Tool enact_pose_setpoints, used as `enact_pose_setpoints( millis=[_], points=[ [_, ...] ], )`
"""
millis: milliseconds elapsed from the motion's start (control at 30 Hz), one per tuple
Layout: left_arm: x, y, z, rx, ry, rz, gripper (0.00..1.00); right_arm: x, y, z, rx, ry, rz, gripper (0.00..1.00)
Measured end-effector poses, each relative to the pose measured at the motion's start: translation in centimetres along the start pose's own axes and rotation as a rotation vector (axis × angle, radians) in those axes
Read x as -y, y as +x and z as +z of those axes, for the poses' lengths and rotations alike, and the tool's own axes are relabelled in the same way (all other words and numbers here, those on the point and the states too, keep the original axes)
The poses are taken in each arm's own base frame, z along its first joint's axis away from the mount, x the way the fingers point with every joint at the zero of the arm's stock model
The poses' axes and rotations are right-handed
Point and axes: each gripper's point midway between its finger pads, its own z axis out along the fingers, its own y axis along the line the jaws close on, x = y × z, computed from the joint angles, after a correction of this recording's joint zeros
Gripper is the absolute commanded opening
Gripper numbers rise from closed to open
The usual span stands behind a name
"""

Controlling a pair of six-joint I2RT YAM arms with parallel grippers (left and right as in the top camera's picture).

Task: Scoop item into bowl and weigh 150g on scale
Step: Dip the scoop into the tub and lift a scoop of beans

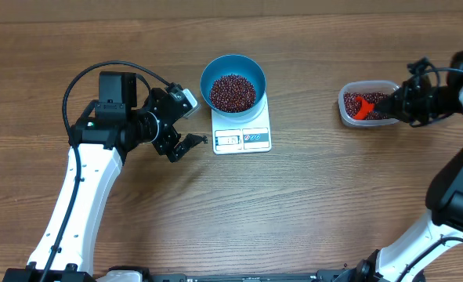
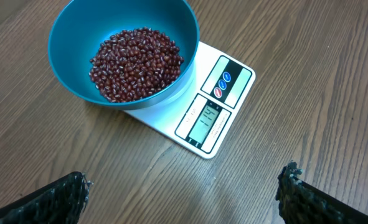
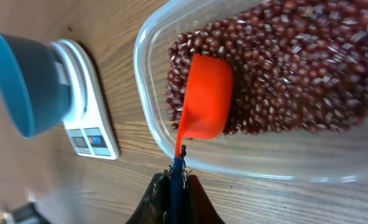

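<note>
One orange plastic scoop, pinched by the right gripper, rests in maroon beans; round blue bowl lies leftward.

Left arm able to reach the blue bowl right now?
Probably yes: the left gripper hangs open and empty beside the scale, with nothing between it and the bowl on top.

Brown wood-grain table, streaky horizontal grain, under soft, even light.
</note>
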Motion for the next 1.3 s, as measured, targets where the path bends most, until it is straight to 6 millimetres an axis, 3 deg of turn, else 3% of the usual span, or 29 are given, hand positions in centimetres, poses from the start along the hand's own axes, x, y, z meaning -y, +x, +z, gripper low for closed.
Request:
enact_pose_setpoints(
  millis=[267,367,1100,1300],
  points=[
    [0.0,0.0,0.0,0.000,0.000,0.000,0.99,2.8,-0.2,-3.1,0.084,-0.089,0.127,0.04],
    [0.0,0.0,0.0,0.000,0.000,0.000,1.00,2.9,-0.1,-3.9,0.103,-0.129,0.137,0.04],
    [0.0,0.0,0.0,0.000,0.000,0.000,0.99,-1.5,0.0,-5.5,0.151,-0.400,0.075,0.04],
    [0.0,0.0,0.0,0.000,0.000,0.000,1.00,-3.6,-0.2,-4.8,0.140,-0.453,0.033,0.04]
  ],
)
